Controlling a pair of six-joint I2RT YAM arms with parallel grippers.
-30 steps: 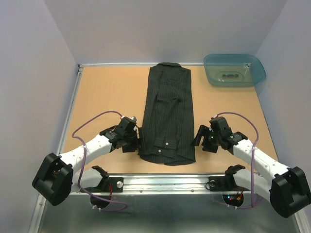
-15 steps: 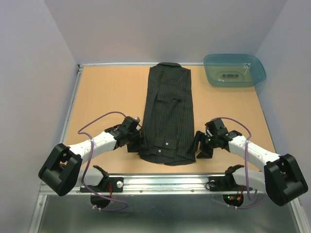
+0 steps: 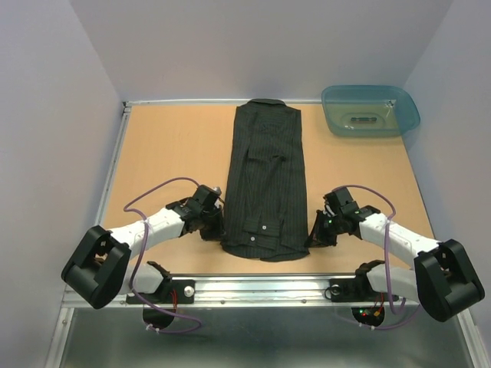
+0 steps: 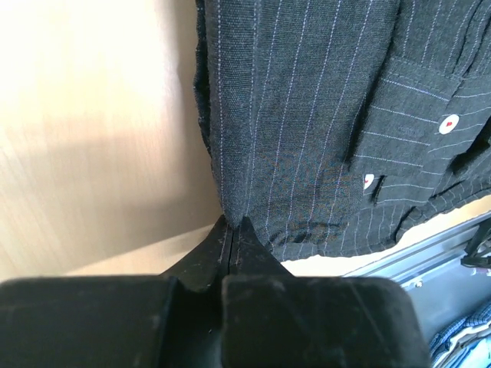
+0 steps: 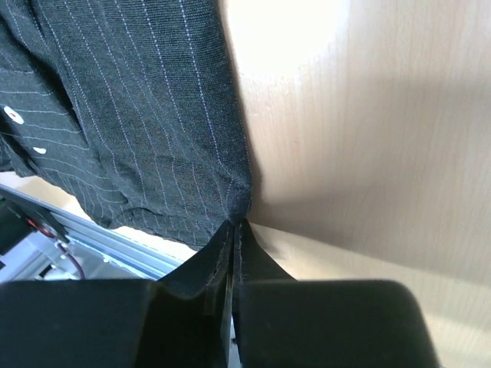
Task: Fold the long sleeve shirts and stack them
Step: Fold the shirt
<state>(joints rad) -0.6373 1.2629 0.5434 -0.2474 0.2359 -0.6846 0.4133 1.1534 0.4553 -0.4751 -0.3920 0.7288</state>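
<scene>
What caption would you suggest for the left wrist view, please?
Left end effector shut on the edge of the black shirt.

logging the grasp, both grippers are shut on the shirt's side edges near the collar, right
Not near the collar: the left gripper and right gripper are shut on the side edges of the shirt near its hem, at the near end. The top view shows it.

White arm links, bulky black joint housings. Thin purple cables looped alongside. Matte black fingers, faintly scratched.
</scene>
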